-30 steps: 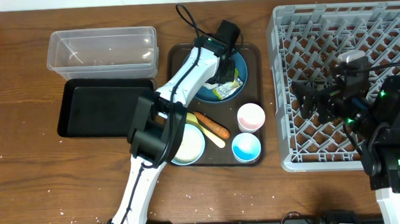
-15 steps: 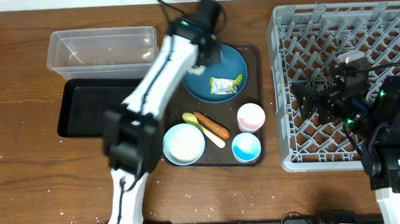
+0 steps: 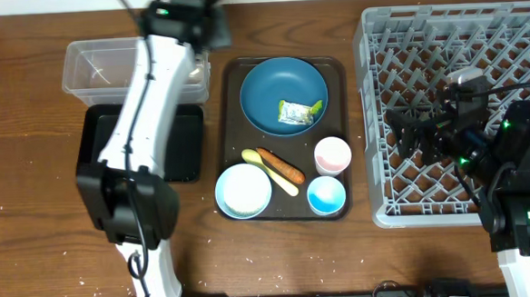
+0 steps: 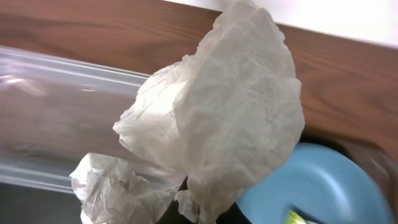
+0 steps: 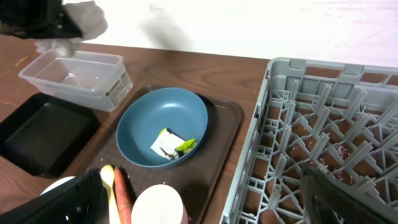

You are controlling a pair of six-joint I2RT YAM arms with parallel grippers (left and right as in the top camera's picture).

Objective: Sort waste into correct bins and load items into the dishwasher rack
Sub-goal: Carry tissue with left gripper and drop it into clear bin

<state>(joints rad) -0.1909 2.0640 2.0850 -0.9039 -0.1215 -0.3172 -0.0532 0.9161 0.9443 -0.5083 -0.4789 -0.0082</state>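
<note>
Overhead: left gripper (image 3: 206, 29) has swung off blue plate (image 3: 262, 94) since the last frame, now at upper left over clear tub (image 3: 133, 64), pinching crumpled white tissue (image 4: 236, 112). Printed wrapper (image 3: 299, 113) stays on the plate. Right gripper (image 3: 408, 134) unmoved over rack (image 3: 371, 161), fingers spread.

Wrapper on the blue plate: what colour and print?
Wrapper is white with yellow-green print; best in right wrist view.

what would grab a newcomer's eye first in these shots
A crumpled sheet of white paper, pinched in the left tool, hangs over the edge of the clear plastic rectangular tub at back left. Next comes the large light grey plastic rack filling the right side, then the round blue plate in the middle, a printed wrapper on it.
</note>
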